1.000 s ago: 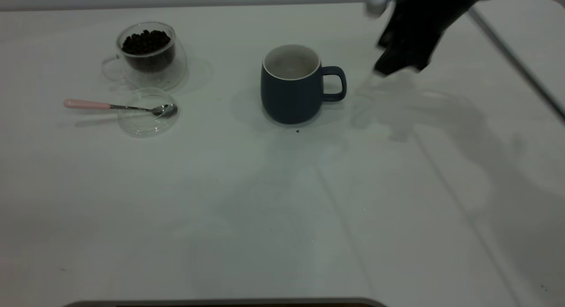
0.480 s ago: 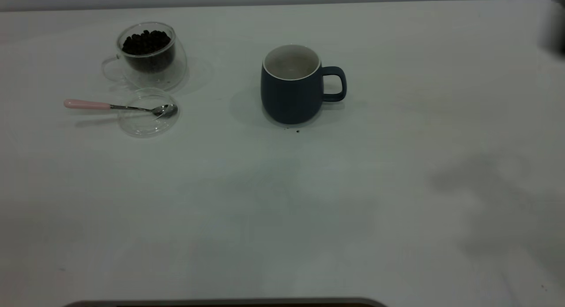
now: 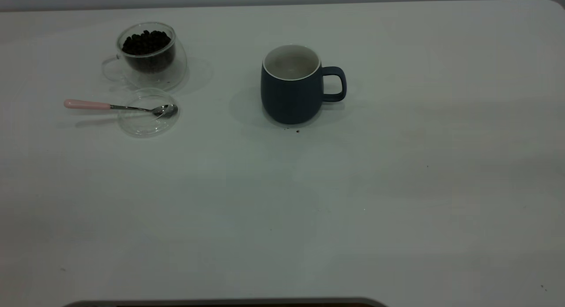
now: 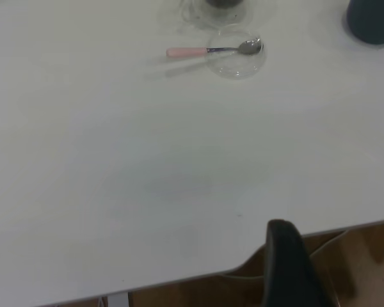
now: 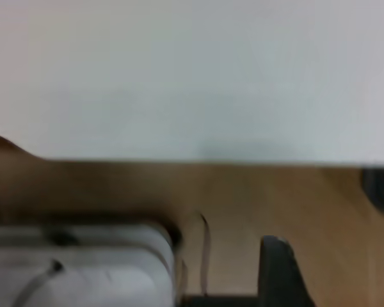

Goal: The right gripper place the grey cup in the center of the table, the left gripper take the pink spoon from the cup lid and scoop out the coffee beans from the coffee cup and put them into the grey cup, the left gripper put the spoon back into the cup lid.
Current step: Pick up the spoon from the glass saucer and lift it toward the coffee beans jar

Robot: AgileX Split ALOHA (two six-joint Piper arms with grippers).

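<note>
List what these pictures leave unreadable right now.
- Left gripper: left wrist view shows one dark finger; the picture's lower edge cuts the rest, so open or shut is unclear.
- Right gripper: blurred, likewise cut off.
- Clear glass coffee cup: cropped in the left wrist view.
- Dark blue-grey ceramic mug: cropped in the left wrist view.

The grey cup [image 3: 290, 95] is showing dark blue-grey outside, off-white inside and along its rim. The coffee beans [image 3: 146, 41] are looking nearly black in the clear coffee cup [image 3: 150, 55]. The pink spoon [image 3: 119, 106] is pairing a pale pink handle with a shiny metal bowl, over the clear cup lid [image 3: 148, 112]. The table [image 3: 309, 201] is lying plain white with tiny dark specks.
</note>
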